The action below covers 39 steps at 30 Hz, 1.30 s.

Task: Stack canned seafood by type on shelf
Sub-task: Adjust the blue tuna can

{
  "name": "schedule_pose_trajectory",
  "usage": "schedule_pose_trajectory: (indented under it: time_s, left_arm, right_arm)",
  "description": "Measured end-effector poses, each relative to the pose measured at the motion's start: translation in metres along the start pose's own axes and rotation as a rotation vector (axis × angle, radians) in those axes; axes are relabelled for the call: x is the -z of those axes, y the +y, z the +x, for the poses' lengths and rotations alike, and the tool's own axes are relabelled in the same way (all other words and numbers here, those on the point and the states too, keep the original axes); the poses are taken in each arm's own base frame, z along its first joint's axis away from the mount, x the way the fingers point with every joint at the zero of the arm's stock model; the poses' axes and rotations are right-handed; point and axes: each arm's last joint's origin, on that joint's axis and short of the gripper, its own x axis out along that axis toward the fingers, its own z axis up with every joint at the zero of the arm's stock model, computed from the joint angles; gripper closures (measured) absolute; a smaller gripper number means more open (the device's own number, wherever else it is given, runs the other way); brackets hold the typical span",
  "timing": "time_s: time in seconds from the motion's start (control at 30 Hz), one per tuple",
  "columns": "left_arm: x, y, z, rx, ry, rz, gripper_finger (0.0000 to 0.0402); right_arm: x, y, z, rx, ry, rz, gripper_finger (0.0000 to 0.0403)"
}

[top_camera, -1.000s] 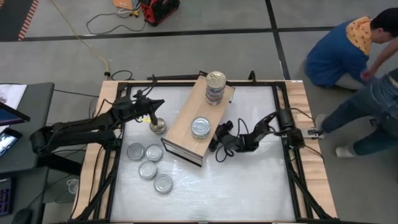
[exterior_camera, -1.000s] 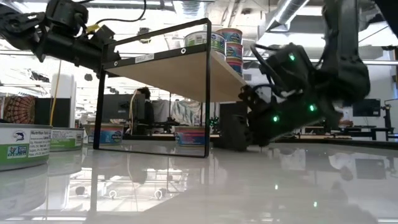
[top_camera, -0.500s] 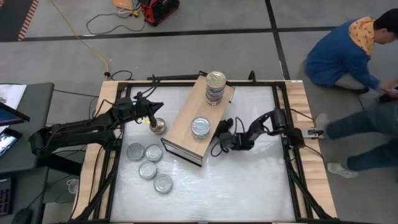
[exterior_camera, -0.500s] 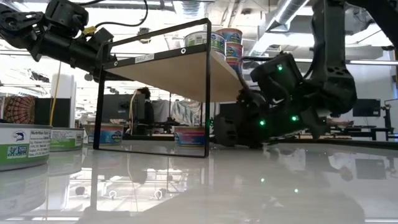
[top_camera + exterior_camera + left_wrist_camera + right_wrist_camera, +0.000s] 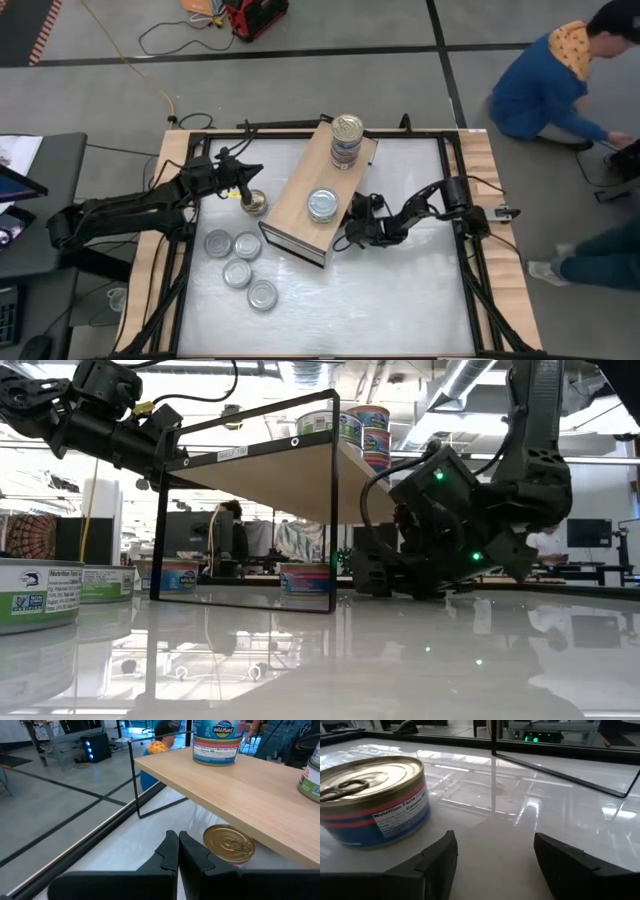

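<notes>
The shelf (image 5: 300, 205), a tan board on a black wire frame, stands mid-table. It carries a stack of tins (image 5: 346, 140) at its far end and one silver-lidded tin (image 5: 322, 205). A gold-lidded tin (image 5: 254, 203) (image 5: 229, 842) stands on the table at the shelf's left edge. My left gripper (image 5: 243, 187) (image 5: 178, 852) hovers shut above and beside it. My right gripper (image 5: 345, 236) (image 5: 495, 862) is low at the shelf's right side, open. A gold-lidded tin with a blue and red label (image 5: 370, 800) stands ahead of its fingers and to one side, untouched.
Several silver-lidded tins (image 5: 240, 262) stand on the table left of the shelf's near end. Wooden rails (image 5: 170, 200) and black bars frame the white tabletop. A person in blue (image 5: 545, 85) crouches beyond the far right corner. The near right part of the table (image 5: 380, 300) is bare.
My right gripper has rolled at the wrist and tipped closer to level, staying low beside the shelf's right side. The person past the right edge has moved about.
</notes>
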Motion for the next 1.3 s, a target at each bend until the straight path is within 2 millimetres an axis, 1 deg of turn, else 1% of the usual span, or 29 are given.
schedule_pose_trajectory:
  time_s: [0.17, 0.3, 0.37, 0.4, 0.47, 0.53, 0.57, 0.6, 0.77, 0.9, 1.0, 1.13, 1.3]
  left_arm:
    - [0.001, 0.0, 0.0, 0.003, 0.008, 0.0, 0.0402]
    - [0.001, -0.001, 0.0, 0.028, 0.007, -0.002, 0.0402]
    - [0.001, -0.001, 0.0, 0.031, 0.007, -0.002, 0.0402]
    - [0.001, -0.001, 0.0, 0.031, 0.008, -0.003, 0.0402]
    - [0.001, -0.001, 0.0, 0.031, 0.007, -0.003, 0.0402]
    - [0.001, -0.001, 0.0, 0.029, 0.007, -0.002, 0.0402]
    - [0.001, -0.001, 0.0, 0.029, 0.006, -0.003, 0.0401]
    - [0.001, -0.001, 0.0, 0.029, 0.007, -0.008, 0.0402]
    - [0.003, -0.002, 0.0, 0.05, 0.025, -0.035, 0.0401]
    - [0.006, -0.002, 0.0, 0.055, 0.056, -0.042, 0.0402]
    - [0.009, -0.002, 0.001, 0.055, 0.094, -0.046, 0.0401]
    - [0.014, -0.002, 0.007, 0.05, 0.124, -0.073, 0.0401]
    - [0.023, -0.004, 0.017, 0.069, 0.18, -0.083, 0.0401]
  right_arm:
    - [0.0, 0.002, -0.001, 0.022, -0.005, 0.091, 0.0117]
    - [-0.001, 0.004, 0.002, 0.04, -0.002, 0.086, 0.0117]
    - [-0.005, 0.011, 0.005, 0.002, 0.015, 0.067, 0.0117]
    - [-0.01, 0.018, 0.008, -0.051, 0.033, 0.045, 0.0117]
    - [-0.015, 0.028, 0.011, -0.195, 0.072, -0.075, 0.0117]
    - [-0.023, 0.04, 0.012, -0.442, 0.092, -0.176, 0.0118]
    - [-0.025, 0.044, 0.011, -0.512, 0.088, -0.202, 0.0118]
    - [-0.024, 0.043, 0.011, -0.508, 0.089, -0.221, 0.0118]
    - [-0.021, 0.036, 0.014, -0.429, 0.106, -0.184, 0.0118]
    - [-0.016, 0.027, 0.011, -0.369, 0.096, -0.184, 0.0118]
    - [-0.013, 0.023, 0.008, -0.301, 0.085, -0.146, 0.0118]
    - [-0.014, 0.018, 0.01, -0.196, 0.045, -0.071, 0.0117]
    - [-0.011, 0.016, 0.01, -0.186, 0.061, -0.09, 0.0117]
